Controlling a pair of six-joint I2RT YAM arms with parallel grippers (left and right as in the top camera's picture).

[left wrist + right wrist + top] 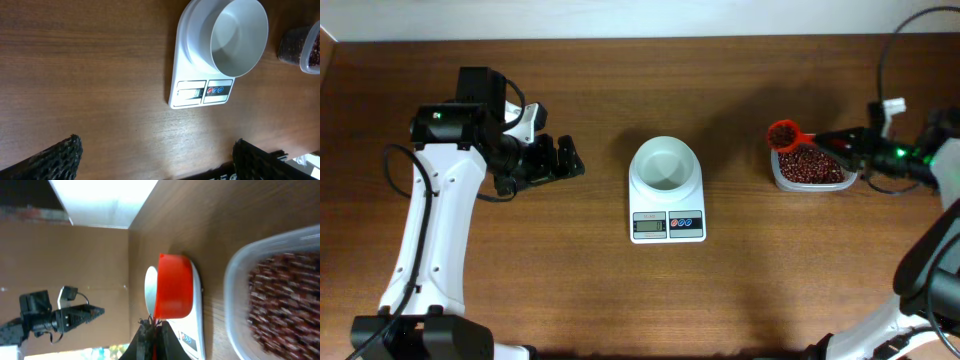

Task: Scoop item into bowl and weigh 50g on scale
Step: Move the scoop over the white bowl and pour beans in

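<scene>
Beans: a grainy maroon heap of beans (810, 166) fills the clear plastic tub (774, 172) at the right of the table (620, 300); none shows in the bowl.
Scoop: the red scoop (783, 133) hangs over the tub's far left corner, on the side nearest the bowl. Whether it carries beans is hard to tell: the overhead view hints at a dark load, while the right wrist view shows only its red outer wall.
Right gripper: the right gripper (840, 141) has its jaws pressed together on the scoop's handle, which puts the cup out ahead of the arm, toward the bowl.
Bowl: the white bowl (665, 165) looks empty. It sits on the scale's platform, so each addition would register at once.
Scale: the scale (668, 224) stands mid-table, well apart from the tub, with its display and buttons on the near side.
Left gripper: the left gripper (563, 160) has its fingers spread wide and holds nothing. It is parked over bare wood left of the scale, likely to leave the pouring path free.
</scene>
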